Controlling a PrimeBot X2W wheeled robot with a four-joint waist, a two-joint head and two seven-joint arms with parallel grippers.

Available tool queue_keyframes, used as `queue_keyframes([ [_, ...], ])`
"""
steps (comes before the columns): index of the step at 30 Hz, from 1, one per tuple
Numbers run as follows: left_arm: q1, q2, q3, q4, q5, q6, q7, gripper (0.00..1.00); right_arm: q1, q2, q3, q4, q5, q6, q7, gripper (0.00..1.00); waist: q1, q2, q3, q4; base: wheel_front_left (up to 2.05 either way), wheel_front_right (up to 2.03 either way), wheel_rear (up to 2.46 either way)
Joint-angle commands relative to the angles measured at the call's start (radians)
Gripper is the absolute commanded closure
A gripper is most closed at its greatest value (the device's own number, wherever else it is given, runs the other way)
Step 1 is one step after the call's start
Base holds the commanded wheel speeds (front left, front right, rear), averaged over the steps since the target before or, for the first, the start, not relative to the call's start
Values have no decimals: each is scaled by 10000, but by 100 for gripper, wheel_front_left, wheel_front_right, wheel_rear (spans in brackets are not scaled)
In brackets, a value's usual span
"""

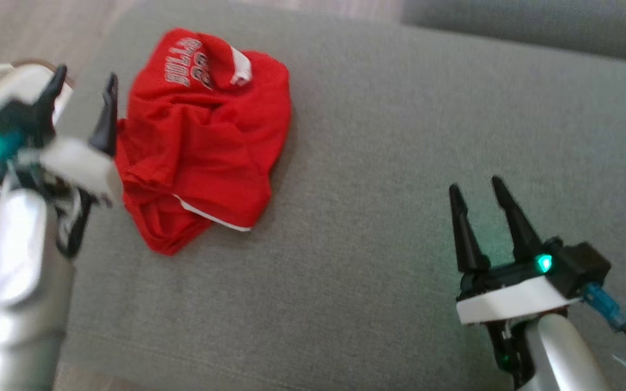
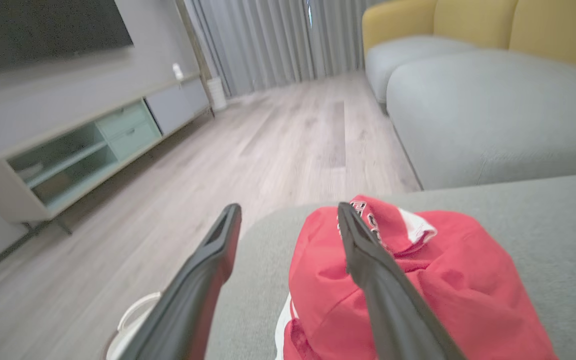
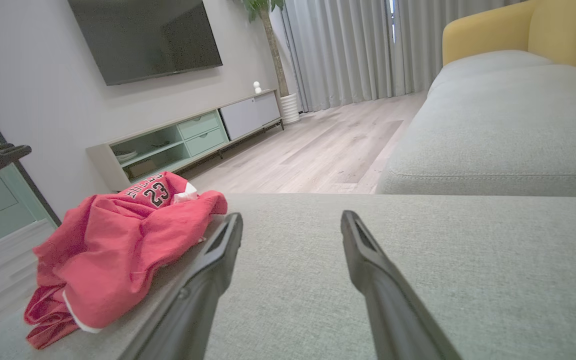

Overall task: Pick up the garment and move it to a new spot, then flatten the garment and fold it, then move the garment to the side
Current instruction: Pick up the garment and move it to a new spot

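Note:
The garment (image 1: 204, 136) is a red jersey with white trim and lettering, lying crumpled near the left edge of a grey cushion (image 1: 378, 163). My left gripper (image 1: 86, 87) hovers open right beside its left side, fingers spread with nothing between them. In the left wrist view the garment (image 2: 418, 280) lies under and behind the right finger of the left gripper (image 2: 288, 215). My right gripper (image 1: 473, 190) stands open over bare cushion at the lower right, well apart from the cloth. In the right wrist view the garment (image 3: 118, 250) shows left of the right gripper (image 3: 290, 220).
The grey cushion's left edge drops to a wooden floor (image 2: 278, 135). A second grey seat (image 3: 508, 125) with a yellow back stands beyond a gap. A low TV cabinet (image 3: 188, 140) lines the far wall. Something white (image 2: 133, 320) sits below the left gripper at the cushion's edge.

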Motion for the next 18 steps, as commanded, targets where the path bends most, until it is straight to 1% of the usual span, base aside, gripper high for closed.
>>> queue_keyframes([
  [1, -929, 616, 72, 250, -299, -44, 673, 0, -410, -49, 124, -433, -176, -7, -109, 0, -3, 0, 783, -370, 0, 0, 0],
  [4, -1863, 939, -583, 1081, -1035, -52, 1632, 0, -574, -49, -49, -601, -290, -7, -109, 0, -3, 0, 1201, -598, 0, 0, 0],
  [6, -2313, 1116, -877, 1570, -1643, -53, 2006, 0, -681, -49, -142, -697, -270, -7, -109, 0, -3, 0, 1436, -768, 0, 0, 0],
  [7, -2313, 1116, -877, 1570, -1643, -53, 2006, 0, -681, -49, -142, -697, -270, -7, -109, 0, -3, 0, 1436, -768, 0, 0, 0],
  [9, -2645, 1370, -1126, 2125, -2018, -54, 2228, 0, -804, -49, -179, -759, -336, -7, -109, 0, -3, 0, 1635, -934, 0, 0, 0],
  [11, -2895, 1493, -1297, 2698, -2333, -55, 2335, 0, -910, -49, -207, -818, -388, -7, -109, 0, -3, 0, 1787, -1077, 0, 0, 0],
  [14, -3174, 1539, -1661, 3577, -2954, -56, 2367, 0, -1000, -49, -219, -892, -441, -7, -109, 0, -3, 0, 1907, -1293, 0, 0, 0],
  [16, -3280, 1511, -1846, 3898, -3215, -56, 2340, 1, -991, -49, -259, -926, -422, -7, -109, 0, -3, 0, 1921, -1341, 0, 0, 0],
  [17, -3315, 1481, -1960, 4022, -3351, -56, 2354, 63, -982, -49, -265, -932, -411, -7, -109, 0, -3, 0, 1904, -1361, 0, 0, 0],
  [18, -3341, 1467, -2080, 4103, -3490, -56, 2348, 100, -966, -49, -262, -927, -400, -7, -109, 0, -3, 0, 1870, -1379, 0, 0, 0],
])
